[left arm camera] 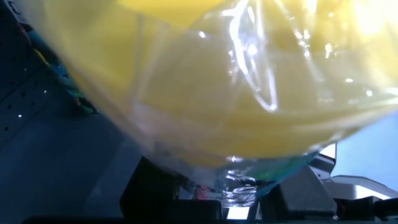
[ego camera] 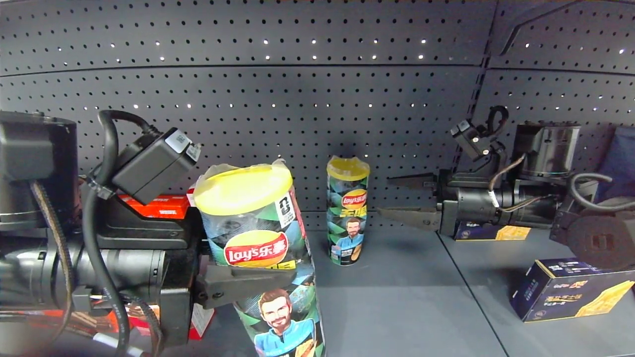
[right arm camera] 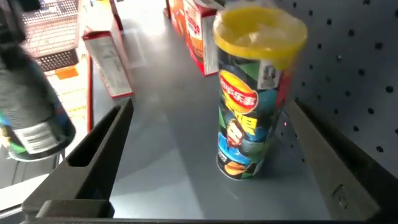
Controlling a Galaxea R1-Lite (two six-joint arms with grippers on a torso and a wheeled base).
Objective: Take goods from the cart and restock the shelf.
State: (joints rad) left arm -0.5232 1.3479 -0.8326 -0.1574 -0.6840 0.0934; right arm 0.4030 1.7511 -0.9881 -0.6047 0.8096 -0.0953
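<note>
Chip canister point(ego camera: 253, 233) is clamped in my left end effector point(ego camera: 263, 282), at the front of the shelf point(ego camera: 397, 307). A second canister point(ego camera: 347, 210) stands at its 2 o'clock, and my open right end effector point(ego camera: 414, 198) points at that one from 3 o'clock. A crowded set-down could topple it.

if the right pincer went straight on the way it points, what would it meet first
Most likely the standing chip can: the right pincer is open and aimed at it, bare shelf between. Depth is unclear.
</note>
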